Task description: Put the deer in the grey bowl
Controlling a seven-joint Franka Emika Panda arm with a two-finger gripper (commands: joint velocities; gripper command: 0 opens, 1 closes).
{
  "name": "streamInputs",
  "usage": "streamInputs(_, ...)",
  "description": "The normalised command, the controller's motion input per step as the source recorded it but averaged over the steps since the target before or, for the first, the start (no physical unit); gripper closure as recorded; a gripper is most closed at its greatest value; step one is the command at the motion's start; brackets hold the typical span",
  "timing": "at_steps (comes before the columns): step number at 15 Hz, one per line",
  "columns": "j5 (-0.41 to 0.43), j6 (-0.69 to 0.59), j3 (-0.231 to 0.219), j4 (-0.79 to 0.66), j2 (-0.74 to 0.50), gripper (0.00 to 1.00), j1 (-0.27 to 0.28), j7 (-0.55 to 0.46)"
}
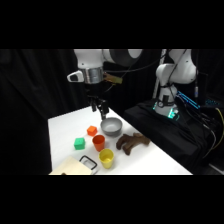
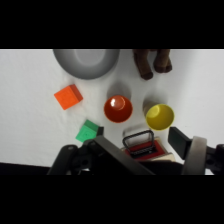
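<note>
The dark brown lumpy soft toy deer lies on the white table, just beside the small round grey bowl. It looks light and squashy; I would pinch its fat middle. The robot's gripper hangs high above the table by the cups, holding nothing.

You will see a white desk against a black backdrop. The deer is dark brown throughout, with no visible pattern. The grey bowl is plain mid grey, lighter along its rim. Note 2 cups: the orange cup is red-orange, and the yellow cup is plain yellow. Note 2 blocks: the orange block is bright orange, and the green block is bright green. The arm is white, and its end effector is black. In the wrist view, a black clip sits on a red patch.
</note>
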Motion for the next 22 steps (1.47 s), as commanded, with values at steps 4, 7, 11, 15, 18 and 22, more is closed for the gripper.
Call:
streamInputs(4, 0.016, 0.03, 0.017, -0.06, -0.05, 0.0, -0.036, 0.0)
streamInputs(7, 0.041, 0.12, -0.001, -0.25, -0.2, 0.0, -0.057, -0.02)
streamInputs(11, 0.074, 0.23, -0.015, -0.46, -0.34, 0.0, -0.071, -0.05)
streamInputs(15, 0.109, 0.34, -0.019, -0.56, -0.38, 0.0, -0.051, -0.04)
streamInputs(18, 0.132, 0.36, -0.008, -0.52, -0.33, 0.0, -0.019, 0.02)
streamInputs(22, 0.07, 0.37, 0.009, -0.48, -0.29, 0.0, 0.011, 0.1)
